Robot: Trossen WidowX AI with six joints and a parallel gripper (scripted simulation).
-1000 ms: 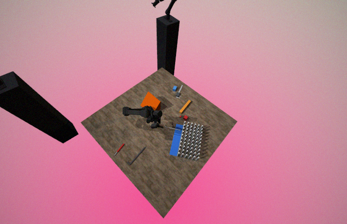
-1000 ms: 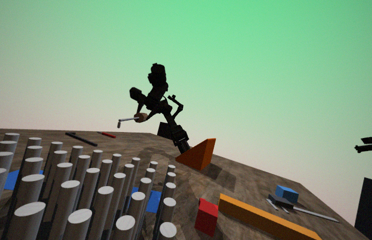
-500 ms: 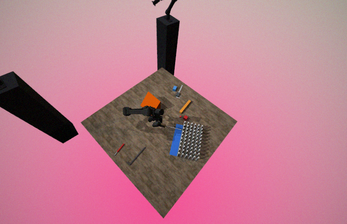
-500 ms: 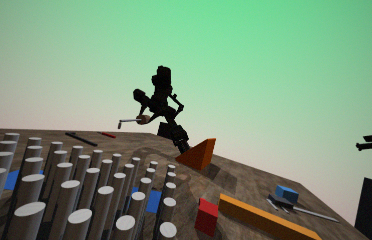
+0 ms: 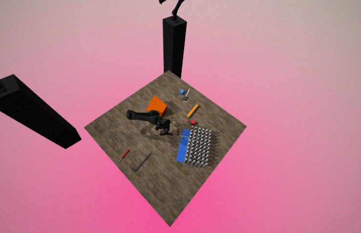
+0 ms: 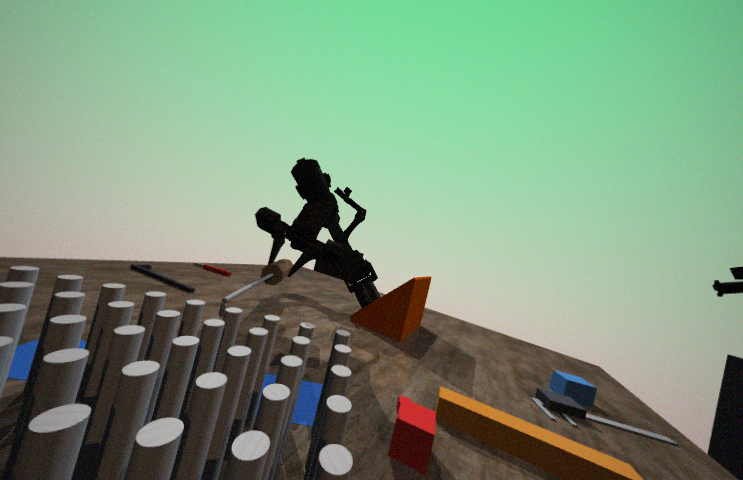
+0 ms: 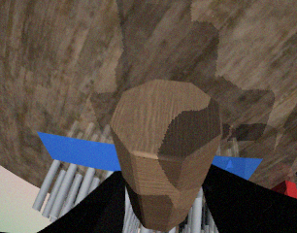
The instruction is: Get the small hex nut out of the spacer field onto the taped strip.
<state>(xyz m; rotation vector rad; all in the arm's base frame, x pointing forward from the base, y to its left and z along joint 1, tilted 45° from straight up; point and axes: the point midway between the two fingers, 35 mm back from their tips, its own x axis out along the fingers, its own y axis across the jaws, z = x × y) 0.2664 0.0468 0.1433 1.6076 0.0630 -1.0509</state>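
Note:
My gripper (image 5: 169, 133) (image 6: 280, 270) (image 7: 163, 175) is shut on the wooden handle (image 6: 276, 272) (image 7: 163, 107) of a hook tool, held above the table. The tool's thin metal rod (image 5: 179, 135) (image 6: 246, 288) points toward the spacers, and its short bent tip (image 6: 223, 306) hangs down near the front row; whether it touches a spacer cannot be told. The grey spacers (image 6: 139, 396) (image 7: 47, 186) stand upright in several rows. The blue taped strip (image 5: 181, 154) (image 6: 308, 400) (image 7: 81, 149) lies in front of them. The hex nut cannot be made out in any view.
An orange wedge (image 5: 156, 105) (image 6: 406, 310) stands near the arm's base. A red block (image 5: 193, 122) (image 6: 414, 433) and an orange bar (image 5: 192, 110) (image 6: 525, 434) lie beside the field. A dark L-shaped bar (image 5: 143, 161) (image 6: 168, 279) and a red-handled tool (image 5: 125, 153) (image 6: 217, 270) lie apart.

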